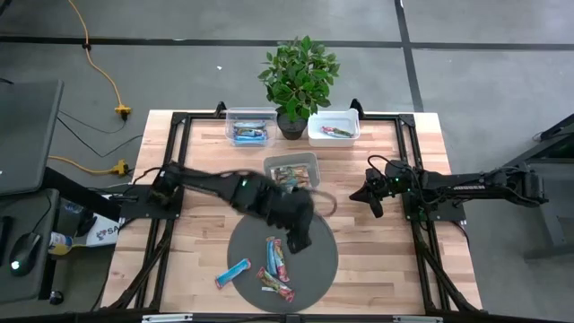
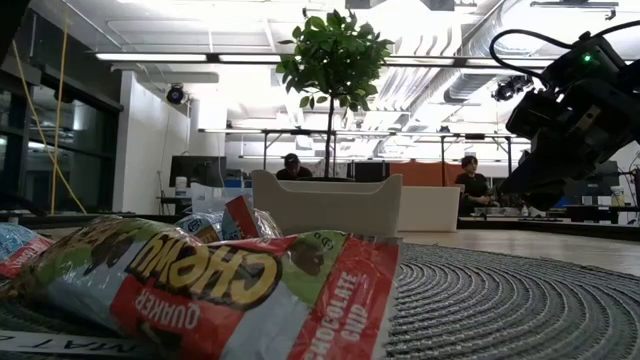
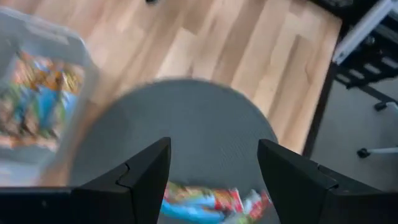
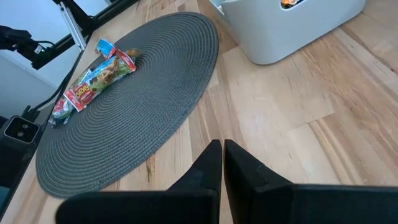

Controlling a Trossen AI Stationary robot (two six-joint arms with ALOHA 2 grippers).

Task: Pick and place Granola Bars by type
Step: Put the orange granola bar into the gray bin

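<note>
Three bins: rectangular plastic bins on the pale wood-plank counter (image 1: 377, 260); rear-left bin (image 1: 250, 128) holds blue wrappers, rear-right bin (image 1: 334, 126) holds a reddish one, middle bin (image 1: 291, 169) has mixed wrappers, partly covered by the left arm.
Mat: round dark grey woven mat (image 1: 309, 269), ribbed weave clear in the right wrist view (image 4: 137, 106).
Bars on mat: shiny flat oblong Granola Bars (image 1: 273, 266) lie clustered on the mat's front-left part; one bright blue bar (image 1: 232, 273) sits at the mat's left edge, half off it.
Closest bar: red and pale-blue foil wrapper (image 2: 215, 290) reading "Chewy / Quaker / Chocolate Chip", seen upside down, fills the lower left of the low view and hides whatever lies behind it.
Left jaws: left gripper (image 1: 299, 239) hangs over the mat just beside the bar cluster; jaws part open, nothing between them; left wrist view is smeared, bars under the fingers (image 3: 144, 180) hard to read.
Right jaws: right gripper (image 1: 370, 199) waits over bare counter right of the mat; jaws pressed together, holding nothing (image 4: 222, 163).
Plant: leafy green potted plant (image 1: 299, 79) between the two rear bins; pot mostly hidden by foliage from above.
Room: seated people far behind the counter, too small to detail.
</note>
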